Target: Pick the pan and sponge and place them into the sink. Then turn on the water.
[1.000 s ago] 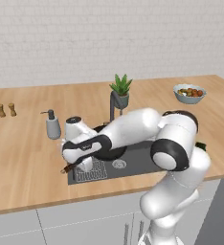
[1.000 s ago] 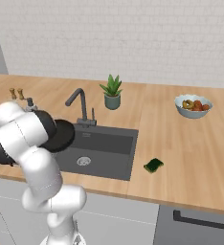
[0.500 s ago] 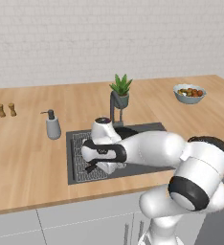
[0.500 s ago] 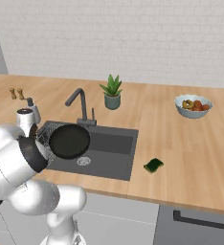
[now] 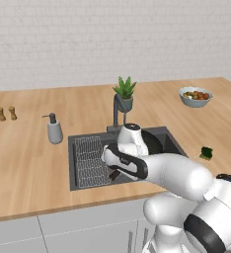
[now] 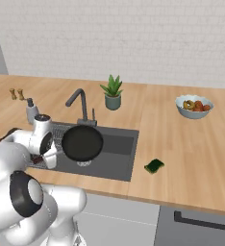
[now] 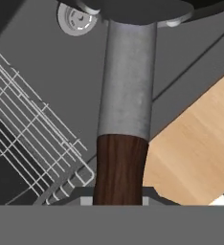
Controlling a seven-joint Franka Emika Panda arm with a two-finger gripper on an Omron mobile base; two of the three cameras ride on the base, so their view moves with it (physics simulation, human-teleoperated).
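Black pan (image 6: 81,142) hung above sink (image 6: 115,161), gripper (image 6: 39,158) clamped on its brown handle end. Risk: long lever, pan tipping or slipping, striking faucet (image 6: 78,100). Sponge (image 6: 154,166) lay on counter (image 6: 181,158), right of sink.

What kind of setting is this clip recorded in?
A rendered home-style kitchen, it seems: a wooden counter with a built-in sink and faucet, a soap dispenser, a fruit bowl and a potted plant before a white brick wall.
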